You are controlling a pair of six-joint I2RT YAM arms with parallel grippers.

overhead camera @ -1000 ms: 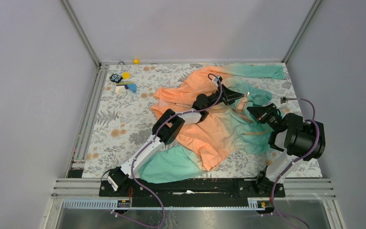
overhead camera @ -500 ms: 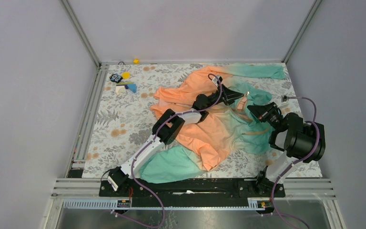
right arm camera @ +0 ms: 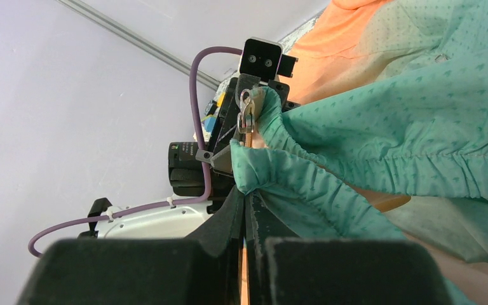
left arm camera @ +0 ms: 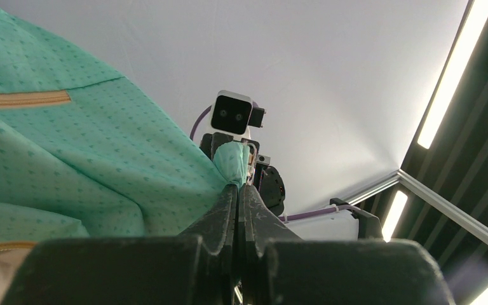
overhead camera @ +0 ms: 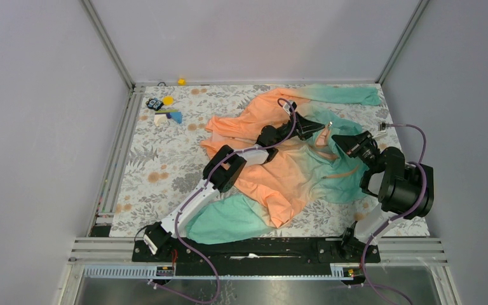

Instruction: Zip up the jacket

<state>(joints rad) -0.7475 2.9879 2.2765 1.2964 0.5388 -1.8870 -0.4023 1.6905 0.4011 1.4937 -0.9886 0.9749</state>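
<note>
The jacket (overhead camera: pixel 273 165) lies crumpled on the floral table, orange at the hood and shoulders, mint-teal at the hem and sleeves. My left gripper (overhead camera: pixel 314 129) is shut on a teal fold of the jacket (left arm camera: pixel 232 162) near its open front. My right gripper (overhead camera: pixel 342 141) is shut on the teal hem (right arm camera: pixel 279 181). A silver zipper pull (right arm camera: pixel 246 114) hangs by the left gripper's fingers. The two grippers face each other, a short way apart, with the hem lifted between them.
Small toys (overhead camera: pixel 164 109) lie at the table's far left and a yellow piece (overhead camera: pixel 181 81) sits at the back edge. A metal frame rail (overhead camera: pixel 121 146) runs along the left side. A teal sleeve (overhead camera: pixel 349 95) reaches the far right corner.
My right gripper has moved up a little, pulling the teal hem with it. My left gripper has stayed almost still.
</note>
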